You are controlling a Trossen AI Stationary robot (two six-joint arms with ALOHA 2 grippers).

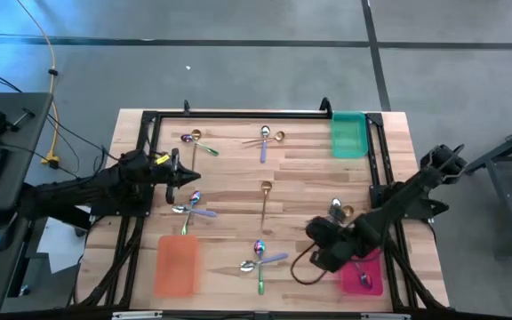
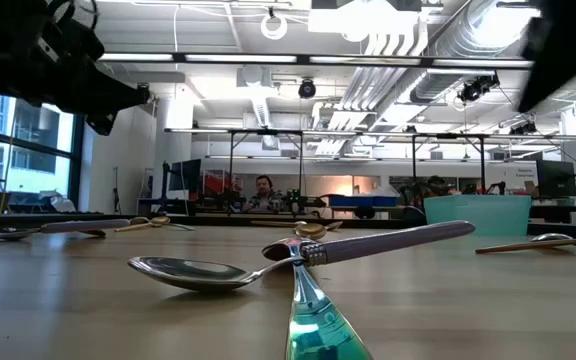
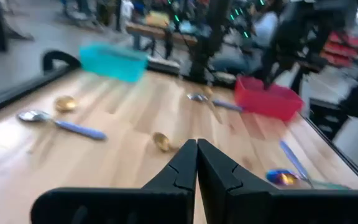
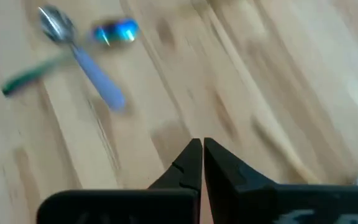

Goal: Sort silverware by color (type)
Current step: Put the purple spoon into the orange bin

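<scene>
Spoons (image 1: pixel 262 258) still scattered, sorting barely begun | left gripper (image 1: pixel 196 177) clenched empty, right gripper (image 1: pixel 312 229) clenched empty over table (image 1: pixel 229 160) | next: open, descend on a spoon

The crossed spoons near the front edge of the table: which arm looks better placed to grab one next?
Probably the right. Its gripper, fingers shut, hovers just beside that pile of spoons. The left gripper, also shut, sits farther off, nearer another cluster.
</scene>
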